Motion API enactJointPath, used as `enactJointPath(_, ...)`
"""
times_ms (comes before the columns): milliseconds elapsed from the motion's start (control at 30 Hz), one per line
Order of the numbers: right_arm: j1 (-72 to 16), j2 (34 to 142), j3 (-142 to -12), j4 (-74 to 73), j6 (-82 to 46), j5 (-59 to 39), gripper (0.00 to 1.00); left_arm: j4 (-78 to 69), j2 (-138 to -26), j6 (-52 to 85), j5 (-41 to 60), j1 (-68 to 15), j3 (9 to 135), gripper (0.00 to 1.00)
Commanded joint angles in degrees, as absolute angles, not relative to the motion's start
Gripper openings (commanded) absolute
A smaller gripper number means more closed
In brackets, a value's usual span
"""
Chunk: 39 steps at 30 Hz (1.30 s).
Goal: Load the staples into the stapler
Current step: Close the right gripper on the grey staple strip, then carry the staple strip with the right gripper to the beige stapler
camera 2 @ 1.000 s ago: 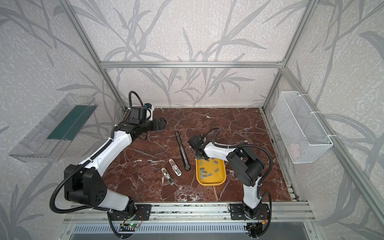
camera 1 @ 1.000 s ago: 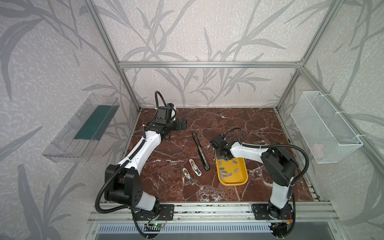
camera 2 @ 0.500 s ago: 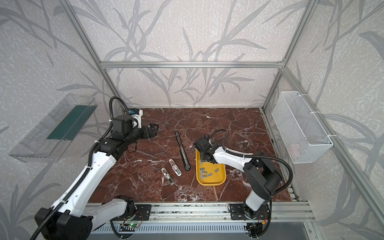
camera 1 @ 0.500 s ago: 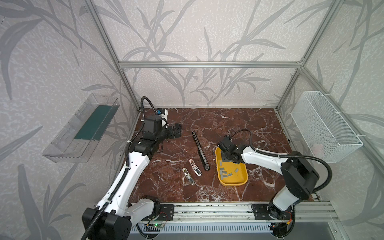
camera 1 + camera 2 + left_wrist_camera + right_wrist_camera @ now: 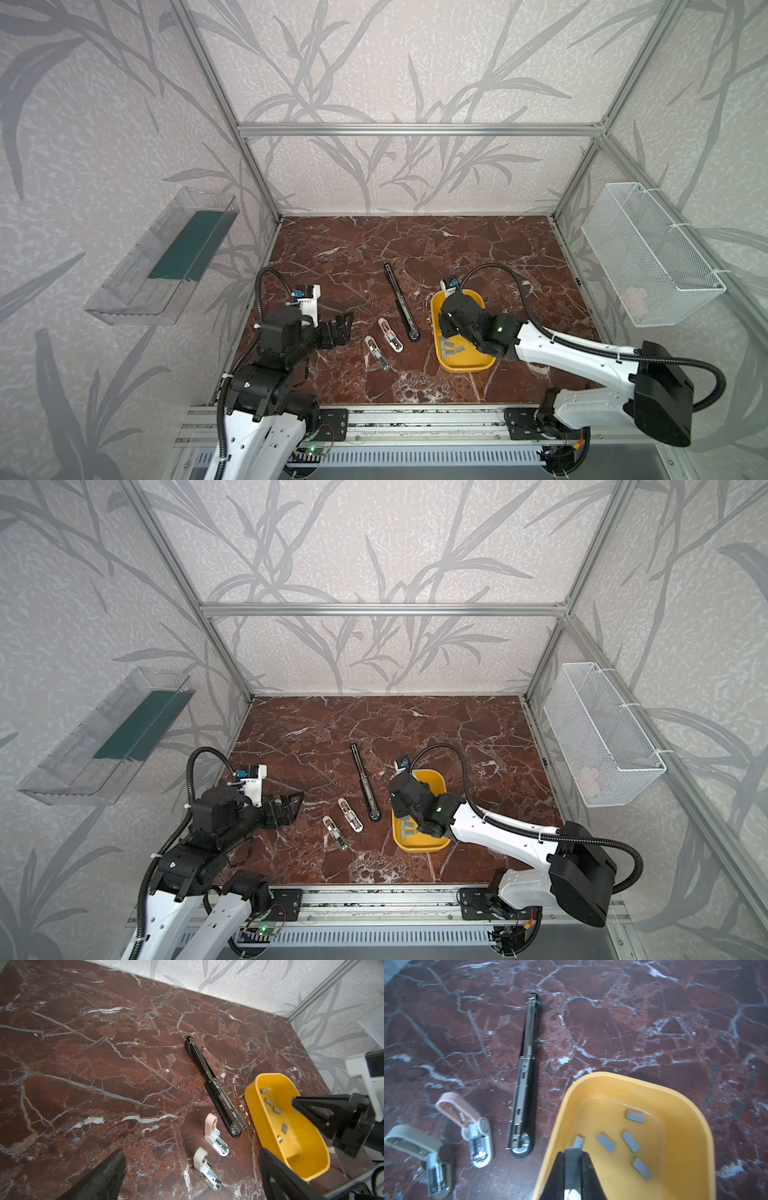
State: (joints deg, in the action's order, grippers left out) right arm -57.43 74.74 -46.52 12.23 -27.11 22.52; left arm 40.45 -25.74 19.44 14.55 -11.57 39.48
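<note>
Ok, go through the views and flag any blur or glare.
Right wrist view: motion-smeared, worst on the beige stapler; staples in the yellow tray readable, faint sheen on its wall. Left wrist view: crisp on the black stapler. Both top views: sharp, evenly lit, frame posts lean outward.

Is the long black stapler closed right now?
No: in the left wrist view the long black stapler lies swung fully open and flat on the table, with its metal staple channel facing up.
</note>
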Motion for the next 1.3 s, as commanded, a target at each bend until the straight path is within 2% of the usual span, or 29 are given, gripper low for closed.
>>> enactJointPath(0, -64.0, 74.5, -45.7, 5.3, -23.1, 24.9, 0.11, 39.8, -25.2, 20.8, 16.1, -11.8, 38.7, 0.99)
enactJointPath(167, -69.4, 80.0, -45.8, -1.5, -24.1, 19.6, 0.10, 38.9, -29.0, 21.7, 19.2, -11.8, 37.9, 0.99)
enactJointPath(300, -72.3, 85.1, -48.1, -3.4, -25.0, 18.8, 0.10, 39.6, -29.5, 21.5, 17.8, -11.8, 38.6, 0.99)
enactJointPath(400, -72.7, 88.2, -53.5, 1.4, -28.4, 19.9, 0.09, 39.7, -27.0, 21.3, 16.5, -11.8, 38.4, 0.99)
enactJointPath(500, -73.0, 89.5, -56.0, -1.1, -25.6, 18.7, 0.09, 39.3, -25.4, 20.9, 17.3, -11.8, 38.1, 0.99)
enactJointPath(733, -74.1, 92.7, -53.1, -4.7, -28.0, 17.7, 0.10, 40.1, -26.6, 21.1, 15.2, -11.8, 38.3, 0.99)
enactJointPath(867, -74.5, 96.0, -52.4, -6.7, -30.0, 14.9, 0.10, 39.3, -26.5, 20.9, 17.4, -11.8, 37.9, 0.99)
enactJointPath(1267, -76.8, 104.6, -55.6, -10.0, -26.4, 19.2, 0.07, 39.7, -25.2, 21.1, 16.2, -11.9, 38.0, 0.99)
